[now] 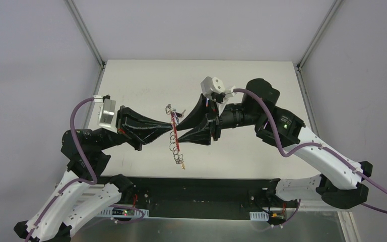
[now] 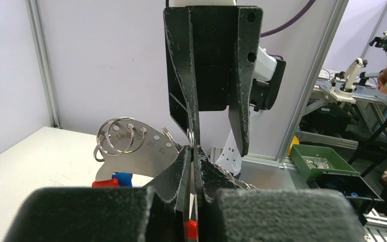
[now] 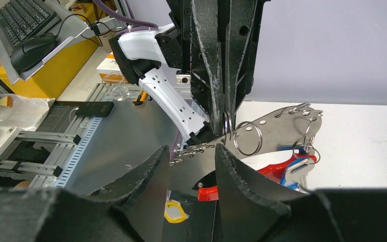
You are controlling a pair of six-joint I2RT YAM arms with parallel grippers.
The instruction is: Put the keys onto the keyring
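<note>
At centre frame the keyring (image 1: pixel 175 137) is steadied in the shut left fingers (image 1: pixel 153 130), straddled by half-open right fingers (image 1: pixel 197 136); next, a ring coil must probably be parted.

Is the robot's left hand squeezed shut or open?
Shut. The left gripper shows its fingers pressed together in its wrist view, pinching a thin metal part of the keyring.

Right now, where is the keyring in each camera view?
Top external: the keyring is at centre, between the left gripper and right gripper.
Left wrist: left of centre, clamped in the shut fingers.
Right wrist: right of centre.
Shared landmark: its red strap, low in both wrist views.
</note>
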